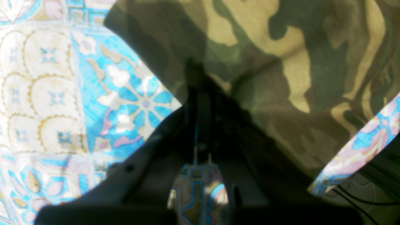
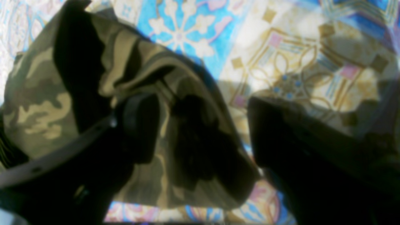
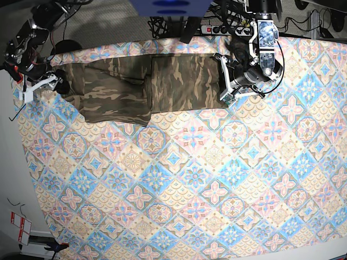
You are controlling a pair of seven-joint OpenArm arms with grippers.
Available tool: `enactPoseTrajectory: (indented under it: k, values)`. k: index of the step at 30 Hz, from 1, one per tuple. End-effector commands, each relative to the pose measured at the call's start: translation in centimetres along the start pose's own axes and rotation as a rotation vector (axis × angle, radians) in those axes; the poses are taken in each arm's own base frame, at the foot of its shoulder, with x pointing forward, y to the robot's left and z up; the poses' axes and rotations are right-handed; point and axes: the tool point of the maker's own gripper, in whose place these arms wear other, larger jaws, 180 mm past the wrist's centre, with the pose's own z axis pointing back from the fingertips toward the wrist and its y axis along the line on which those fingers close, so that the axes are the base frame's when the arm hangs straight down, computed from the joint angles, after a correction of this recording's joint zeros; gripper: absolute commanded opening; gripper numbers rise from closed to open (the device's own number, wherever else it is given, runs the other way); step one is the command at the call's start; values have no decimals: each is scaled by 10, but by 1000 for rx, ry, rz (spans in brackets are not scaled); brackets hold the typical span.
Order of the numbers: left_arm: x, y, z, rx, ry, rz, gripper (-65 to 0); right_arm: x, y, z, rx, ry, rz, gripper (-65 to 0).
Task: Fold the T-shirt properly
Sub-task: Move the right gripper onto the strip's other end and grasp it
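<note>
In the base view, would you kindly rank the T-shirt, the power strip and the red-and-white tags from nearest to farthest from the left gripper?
1. T-shirt: its edge lies at the left gripper.
2. Power strip: just behind, past the table's far edge.
3. Red-and-white tags: opposite bottom corner.

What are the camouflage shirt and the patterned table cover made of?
T-shirt: looks like soft matte woven or knit cloth, since it creases and lies in limp folds. Tablecloth: thin printed fabric or maybe coated sheet; it lies flat with faint wrinkles, and its finish is hard to tell.
</note>
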Motion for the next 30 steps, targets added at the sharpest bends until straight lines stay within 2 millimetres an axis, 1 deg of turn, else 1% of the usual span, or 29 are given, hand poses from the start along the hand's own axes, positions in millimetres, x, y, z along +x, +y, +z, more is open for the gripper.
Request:
enactPoseTrajectory:
  k: [1,2,4,9,11,15,18,19,20,21,23,26,27,28,30]
  values:
    - [-13,2,-3,23,64,-4,-650,-8,-2,0,-15,55,11,-214]
    - [-13,2,-3,23,64,-4,-650,-11,2,-2,-7,78,21,-214]
    - [-12,3,-3,24,63,-5,-650,-10,18,-9,47,96,37,-214]
    - [-12,3,-3,24,63,-5,-650,-14,79,-30,237,125,92,-214]
    - [-13,3,-3,24,64,-5,-650,-18,94,-35,280,140,113,-214]
    - [-13,2,-3,23,66,-4,-650,-16,100,-37,295,123,120,-214]
    - [-15,1,-3,21,66,-3,-650,-24,96,-35,288,134,109,-217]
    - [-15,1,-3,21,66,-3,-650,-26,95,-34,286,137,107,-227]
    - [-15,1,-3,21,66,-3,-650,-26,93,-34,283,137,106,-251]
    - [-15,1,-3,21,65,-3,-650,-24,92,-33,280,134,109,-291]
    - [-15,1,-3,21,65,-3,-650,-19,93,-31,277,122,126,-405]
    - [-12,0,-4,20,61,-4,-650,-16,94,-30,274,116,137,-586]
    - [-12,-1,-4,18,63,-4,-650,-16,93,-29,272,114,135,-633]
    - [-11,-2,-5,16,62,-6,-650,-14,91,-28,268,107,129,-650]
    - [-8,-4,-6,11,56,-4,-650,-9,88,-27,261,91,121,-633]
